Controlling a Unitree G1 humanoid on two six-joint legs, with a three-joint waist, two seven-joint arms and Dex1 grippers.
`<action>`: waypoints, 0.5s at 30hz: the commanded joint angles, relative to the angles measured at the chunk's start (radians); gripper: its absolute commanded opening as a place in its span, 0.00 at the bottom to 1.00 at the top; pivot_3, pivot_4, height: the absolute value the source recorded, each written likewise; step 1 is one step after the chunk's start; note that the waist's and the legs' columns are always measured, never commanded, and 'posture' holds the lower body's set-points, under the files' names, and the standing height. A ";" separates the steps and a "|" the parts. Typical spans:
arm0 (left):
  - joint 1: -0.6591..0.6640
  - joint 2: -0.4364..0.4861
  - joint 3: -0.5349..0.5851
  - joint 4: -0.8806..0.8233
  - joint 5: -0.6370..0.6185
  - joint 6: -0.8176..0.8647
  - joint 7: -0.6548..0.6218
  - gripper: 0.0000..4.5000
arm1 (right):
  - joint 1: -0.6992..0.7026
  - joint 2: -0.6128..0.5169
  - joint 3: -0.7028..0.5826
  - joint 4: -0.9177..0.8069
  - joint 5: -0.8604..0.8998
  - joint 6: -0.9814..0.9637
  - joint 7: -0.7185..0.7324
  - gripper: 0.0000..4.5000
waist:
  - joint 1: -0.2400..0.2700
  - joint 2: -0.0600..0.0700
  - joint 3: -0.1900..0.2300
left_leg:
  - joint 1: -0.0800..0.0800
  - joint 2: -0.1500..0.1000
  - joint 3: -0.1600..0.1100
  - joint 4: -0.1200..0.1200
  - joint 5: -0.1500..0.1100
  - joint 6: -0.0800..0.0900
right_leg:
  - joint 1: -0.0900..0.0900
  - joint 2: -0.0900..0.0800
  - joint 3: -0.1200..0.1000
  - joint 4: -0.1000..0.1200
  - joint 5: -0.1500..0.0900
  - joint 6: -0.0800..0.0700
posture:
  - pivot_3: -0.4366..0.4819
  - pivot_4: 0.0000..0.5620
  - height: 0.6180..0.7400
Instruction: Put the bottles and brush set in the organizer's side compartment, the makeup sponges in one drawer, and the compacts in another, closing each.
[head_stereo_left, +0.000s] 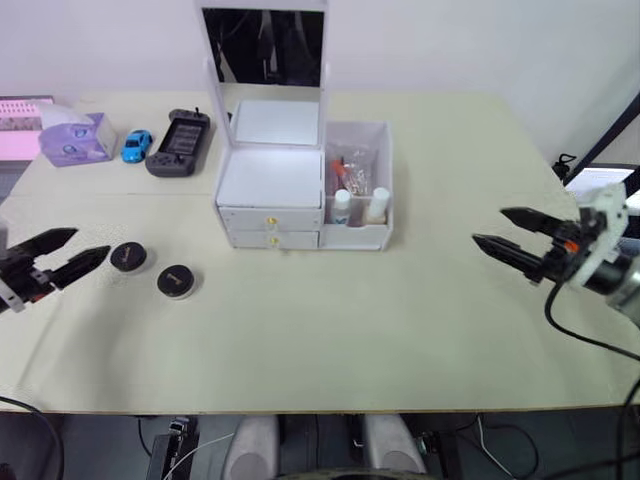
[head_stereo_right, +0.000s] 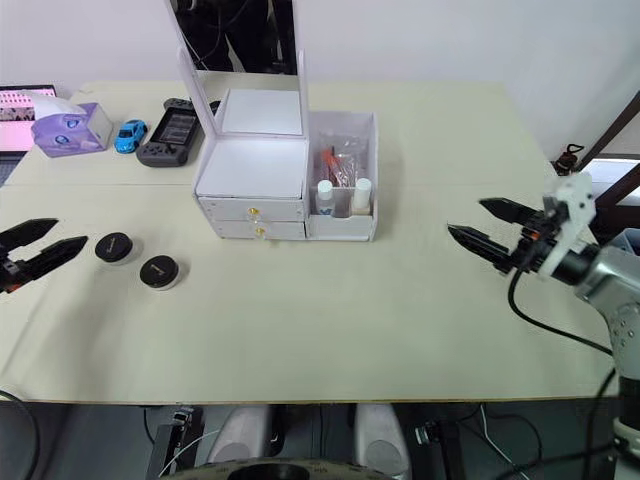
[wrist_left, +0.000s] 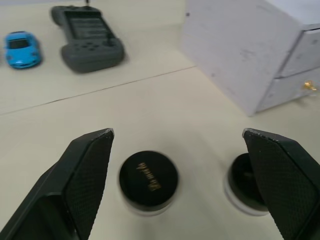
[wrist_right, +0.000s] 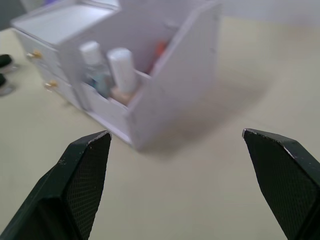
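Both claws released: left claw (head_stereo_left: 72, 250) beside two round black compacts (head_stereo_left: 127, 257) (head_stereo_left: 175, 281) on beige worktop (head_stereo_left: 330, 330). Right wrist view: capped bottles (wrist_right: 111, 70) upright in white plastic organizer's side compartment (wrist_right: 165, 85).

This looks like a robot test room or lab set up as a mock dressing table, not a lived-in home. A wide cream table (head_stereo_left: 420, 330) stands against a bare white wall, and black cables (head_stereo_left: 590, 340) trail off its edge. On it sits an unrelated assortment of props: a white cosmetic organizer (head_stereo_left: 290, 190) with an upright mirror (head_stereo_left: 265, 45), a lilac tissue box (head_stereo_left: 72, 138), a blue toy car (head_stereo_left: 136, 145) and a dark handheld game console (head_stereo_left: 178, 143). At the far left edge a lit pink screen (head_stereo_left: 22, 128) shows.
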 joint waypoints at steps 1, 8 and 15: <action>0.002 0.045 0.061 0.129 0.028 -0.102 0.001 0.99 | 0.047 0.003 -0.081 0.045 -0.036 -0.088 0.023 1.00 | -0.004 0.000 0.000 | 0.001 0.000 0.000 0.000 0.000 0.000 | 0.000 0.000 0.000 0.000 0.000 0.000 | 0.48 0.27 1.00; 0.001 0.044 0.055 0.203 0.030 -0.170 -0.011 0.99 | 0.071 0.041 -0.128 0.026 0.005 -0.074 -0.002 1.00 | -0.002 0.000 0.000 | 0.002 0.001 0.001 0.000 0.000 0.000 | 0.000 0.000 0.000 0.000 -0.001 0.001 | 0.48 0.27 1.00; 0.027 -0.010 0.012 -0.012 0.019 -0.138 0.012 0.99 | 0.004 0.030 -0.046 -0.097 0.044 0.017 -0.024 1.00 | 0.000 0.000 0.000 | 0.002 0.001 0.001 0.000 0.000 0.000 | 0.000 -0.001 0.000 0.000 0.002 -0.003 | 0.48 0.27 1.00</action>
